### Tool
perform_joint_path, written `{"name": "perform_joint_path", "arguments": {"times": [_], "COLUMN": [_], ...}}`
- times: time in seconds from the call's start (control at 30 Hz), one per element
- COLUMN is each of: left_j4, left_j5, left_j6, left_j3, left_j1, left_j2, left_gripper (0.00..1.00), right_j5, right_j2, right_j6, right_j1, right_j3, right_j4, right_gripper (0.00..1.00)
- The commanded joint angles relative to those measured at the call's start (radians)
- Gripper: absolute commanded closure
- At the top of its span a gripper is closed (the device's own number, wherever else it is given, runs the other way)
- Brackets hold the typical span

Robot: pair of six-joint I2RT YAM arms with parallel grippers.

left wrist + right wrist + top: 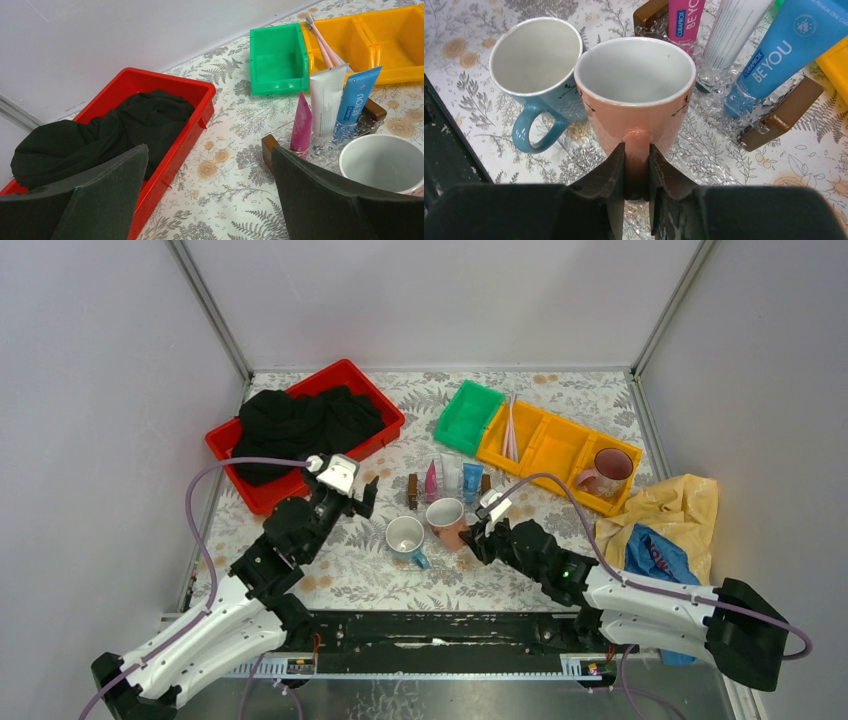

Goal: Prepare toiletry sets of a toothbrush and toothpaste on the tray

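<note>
While your left pincer (pixel 360 498) hangs wide open over the desk (pixel 340 570), beside the red bin (pixel 375 392) heaped with black cloth (pixel 300 425), the blue mug (pixel 405 537) stands just beside the pink mug (pixel 446 517). Your right pincer (pixel 637 165) grips that pink mug by its handle. Just behind the mugs, three toothpaste tubes (pixel 325 102), pink, white and blue, stand upright in a clear holder (pixel 320 145). Farther right, past the green bin (pixel 468 418), pale pink toothbrushes (pixel 510 425) lie in the left compartment of the yellow tray (pixel 560 445). A dark pink mug (pixel 608 472) sits in its right compartment.
</note>
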Motion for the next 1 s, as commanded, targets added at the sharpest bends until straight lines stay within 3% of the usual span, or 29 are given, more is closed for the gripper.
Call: {"name": "perform_joint_path", "arguments": {"times": [0.0,0.67,0.97], "left_j4": [0.054,0.059,0.058], "left_j5": [0.025,0.075,0.082], "left_j6": [-0.017,-0.030,-0.032], "left_j3": [-0.013,-0.012,-0.012], "left_j1": [0.016,0.038,0.041], "left_j2": [0.000,0.000,-0.005], "left_gripper": [0.00,0.00,0.00], "right_j5": [0.049,0.071,0.032], "right_j2": [-0.001,0.102,0.105], "right_j6": [0.040,0.139,0.176], "right_j1": [0.006,0.006,0.006], "right_j3": [0.008,-0.046,-0.054], "right_j4": [0.234,0.356,0.319], "right_gripper": [0.96,0.90,0.79]}}
